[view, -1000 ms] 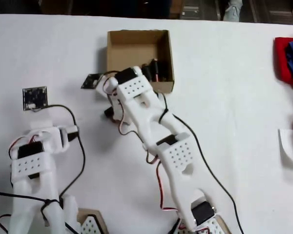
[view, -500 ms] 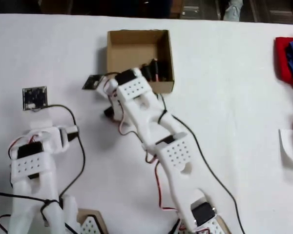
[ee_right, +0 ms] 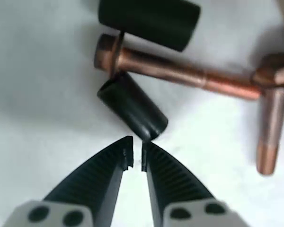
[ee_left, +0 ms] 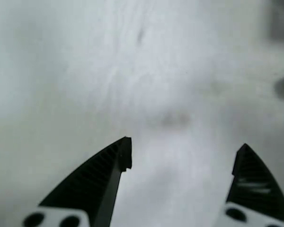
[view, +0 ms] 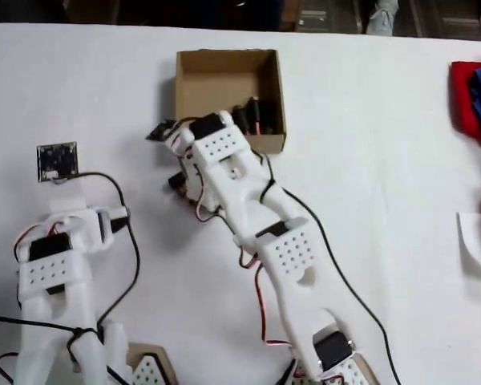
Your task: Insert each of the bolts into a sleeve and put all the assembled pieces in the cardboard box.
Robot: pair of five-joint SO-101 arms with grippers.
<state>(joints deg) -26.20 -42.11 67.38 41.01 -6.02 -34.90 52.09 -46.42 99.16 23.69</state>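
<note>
Bolts and sleeves lie loose on the white table (ee_right: pixel 47 94) under the right arm's wrist. In the right wrist view one copper bolt (ee_right: pixel 180 71) lies flat, its flanged head touching a black sleeve (ee_right: pixel 132 111); a second black sleeve (ee_right: pixel 149 21) lies just beside its shaft on the other side, and a second copper bolt (ee_right: pixel 267 132) meets its far end at an angle. The right gripper (ee_right: pixel 137 156) is nearly closed, holding nothing, its tips just short of the nearer sleeve's end. The left gripper (ee_left: pixel 184 149) is spread wide above the table, holding nothing. In the high view the right arm (view: pixel 224 160) stands at the near left corner of the cardboard box (view: pixel 224 54), inside which dark pieces (view: pixel 252 116) lie in the near right corner.
</note>
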